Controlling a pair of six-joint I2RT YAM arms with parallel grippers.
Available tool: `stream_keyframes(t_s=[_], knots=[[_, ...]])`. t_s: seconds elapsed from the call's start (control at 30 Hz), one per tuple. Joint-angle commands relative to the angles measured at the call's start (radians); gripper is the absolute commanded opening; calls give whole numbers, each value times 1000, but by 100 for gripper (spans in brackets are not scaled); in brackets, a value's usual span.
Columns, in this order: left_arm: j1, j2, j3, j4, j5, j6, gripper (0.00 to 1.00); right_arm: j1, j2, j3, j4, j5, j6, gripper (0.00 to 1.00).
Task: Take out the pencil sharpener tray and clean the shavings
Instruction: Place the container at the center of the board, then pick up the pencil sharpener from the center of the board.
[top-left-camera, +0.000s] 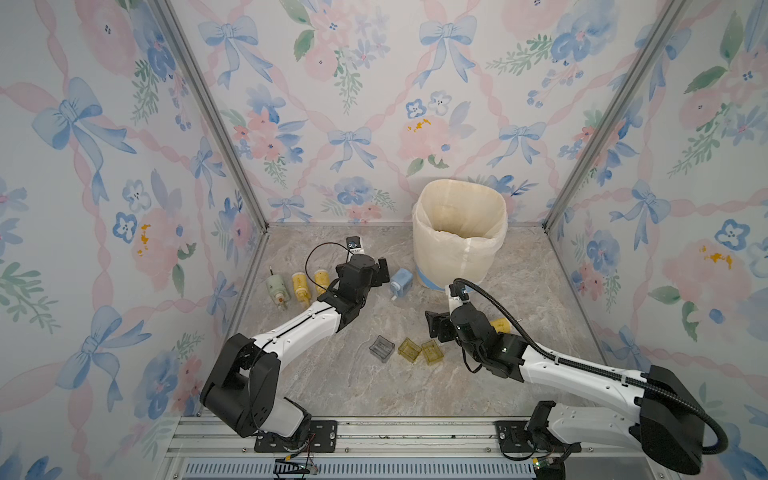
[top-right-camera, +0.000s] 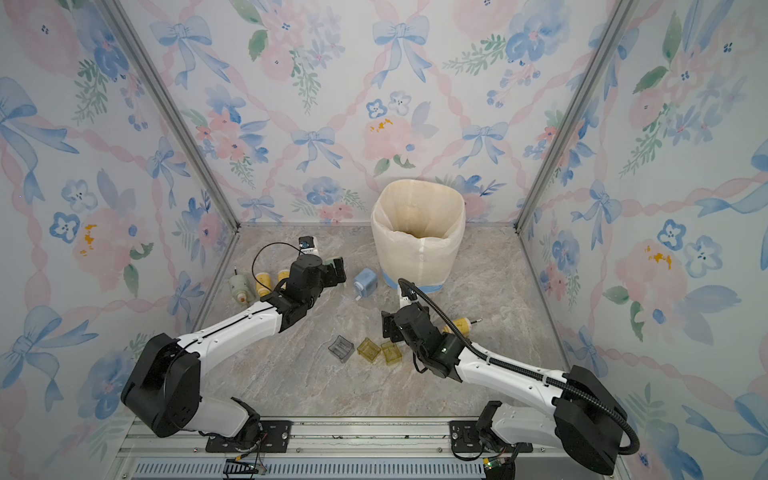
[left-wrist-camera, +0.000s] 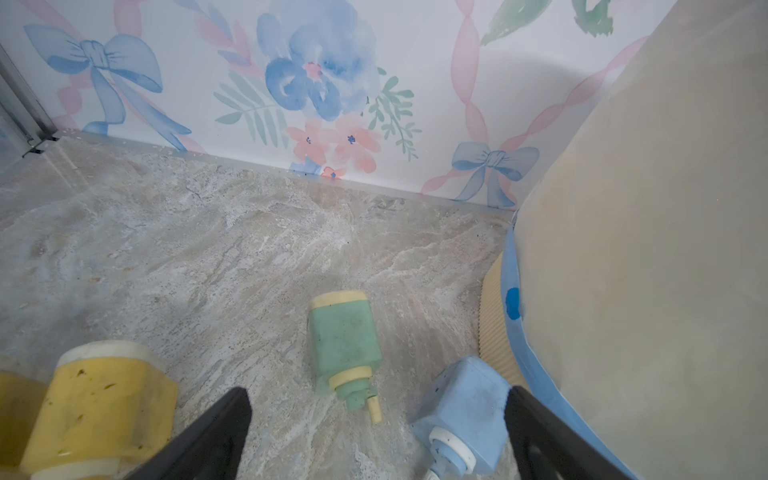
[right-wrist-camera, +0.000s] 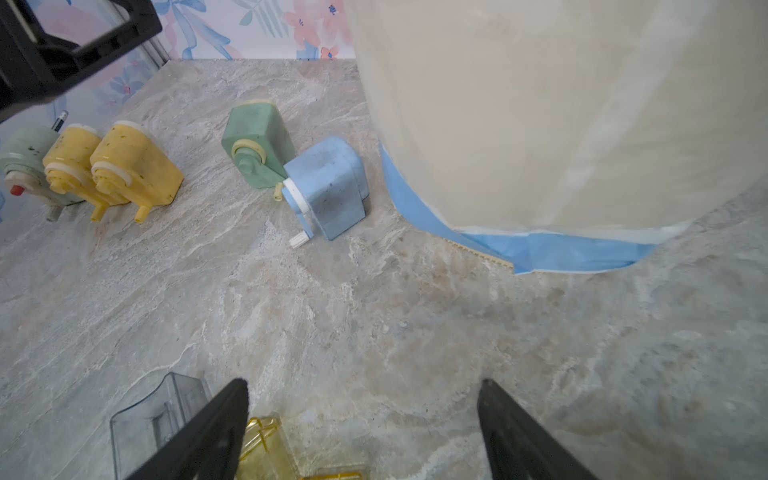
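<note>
Three pulled-out trays lie on the marble table: a grey tray (top-left-camera: 381, 348) (right-wrist-camera: 153, 415) and two yellow trays (top-left-camera: 409, 350) (top-left-camera: 431, 352). My right gripper (top-left-camera: 434, 324) (right-wrist-camera: 363, 382) hovers open just behind them, with nothing between its fingers. My left gripper (top-left-camera: 384, 270) (left-wrist-camera: 376, 390) is open low over the table. A green sharpener (left-wrist-camera: 345, 345) (right-wrist-camera: 257, 141) lies just ahead of its fingers, and a blue sharpener (top-left-camera: 401, 282) (left-wrist-camera: 465, 411) lies close beside one finger. No shavings are visible on the table.
A lined waste bin (top-left-camera: 459, 232) (right-wrist-camera: 540, 104) stands at the back, right of the blue sharpener. Two yellow sharpeners (top-left-camera: 300, 284) (top-left-camera: 322, 280) and a pale green one (top-left-camera: 276, 291) lie at the left wall. Another yellow sharpener (top-left-camera: 500, 324) lies behind my right arm.
</note>
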Motion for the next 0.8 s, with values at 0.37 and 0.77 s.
stream_keyframes(t_s=[0.37,0.77], knots=[[-19,143,52,39,-182,-131,98,-59,-41,77,-99,48,-77,88],[-61,231,117,40,-92,-42,98,-169,-137,-17,-9,-109,-66,89]])
